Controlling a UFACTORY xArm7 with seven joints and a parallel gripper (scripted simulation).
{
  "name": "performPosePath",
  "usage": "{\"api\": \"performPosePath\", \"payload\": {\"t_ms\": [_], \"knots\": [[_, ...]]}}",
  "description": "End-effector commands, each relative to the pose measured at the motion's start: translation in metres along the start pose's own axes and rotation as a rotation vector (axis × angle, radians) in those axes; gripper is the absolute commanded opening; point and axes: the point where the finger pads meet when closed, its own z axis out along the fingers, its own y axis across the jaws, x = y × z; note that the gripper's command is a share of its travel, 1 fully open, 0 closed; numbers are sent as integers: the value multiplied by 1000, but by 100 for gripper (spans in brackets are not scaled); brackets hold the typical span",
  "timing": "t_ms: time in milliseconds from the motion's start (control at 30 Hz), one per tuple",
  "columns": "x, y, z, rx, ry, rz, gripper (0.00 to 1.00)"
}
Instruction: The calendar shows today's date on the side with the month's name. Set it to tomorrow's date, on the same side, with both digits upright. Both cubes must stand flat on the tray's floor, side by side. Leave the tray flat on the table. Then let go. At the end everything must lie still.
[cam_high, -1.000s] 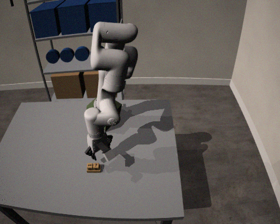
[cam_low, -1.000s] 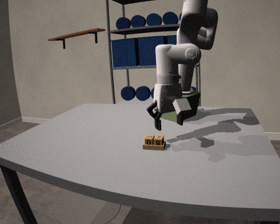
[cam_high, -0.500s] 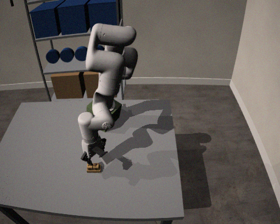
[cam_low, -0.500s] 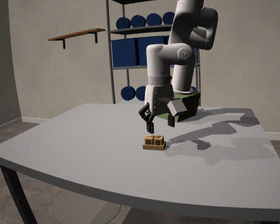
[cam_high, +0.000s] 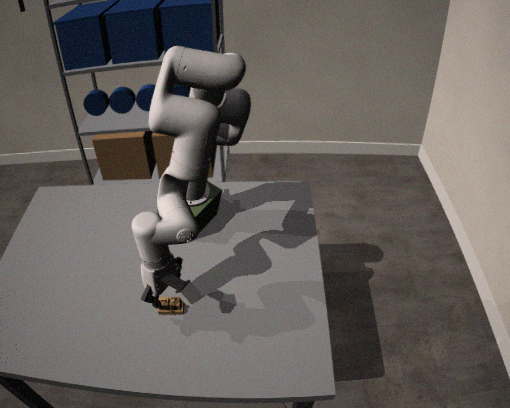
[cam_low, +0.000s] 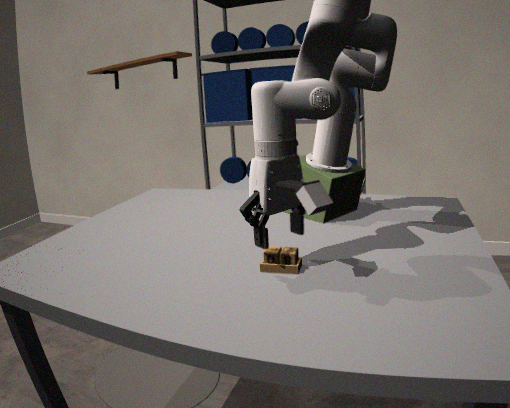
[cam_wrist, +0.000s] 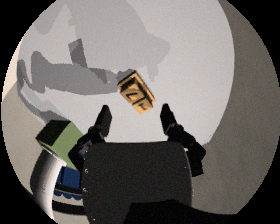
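The wooden tray (cam_high: 171, 313) (cam_low: 280, 268) lies flat on the table. Two wooden cubes stand side by side in it: a left cube (cam_low: 271, 255) and a right cube (cam_low: 289, 255). In the exterior view their shaded front faces seem to read 0 and 8. Dark marks show on their upper faces in the wrist view, too small to read surely. Any month name is too small to read. My gripper (cam_low: 279, 239) (cam_wrist: 135, 110) is open and empty, above and slightly behind the cubes. One fingertip hides part of the left cube's surroundings in the top view.
The grey table (cam_high: 90, 340) (cam_low: 175, 300) carries the arm's green base block (cam_low: 340, 192) (cam_wrist: 62, 140) at the back. Shadows of the arm fall to the right of the tray. A shelf rack with blue boxes (cam_high: 132, 32) stands behind the table.
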Motion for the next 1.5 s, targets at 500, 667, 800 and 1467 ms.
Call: {"api": "performPosePath", "payload": {"t_ms": [500, 667, 800, 1467], "knots": [[-3, 36, 0, 1, 2, -255, 100], [-6, 56, 1, 1, 2, -268, 100], [-6, 59, 1, 1, 2, -277, 100], [-12, 109, 1, 1, 3, -530, 100]]}}
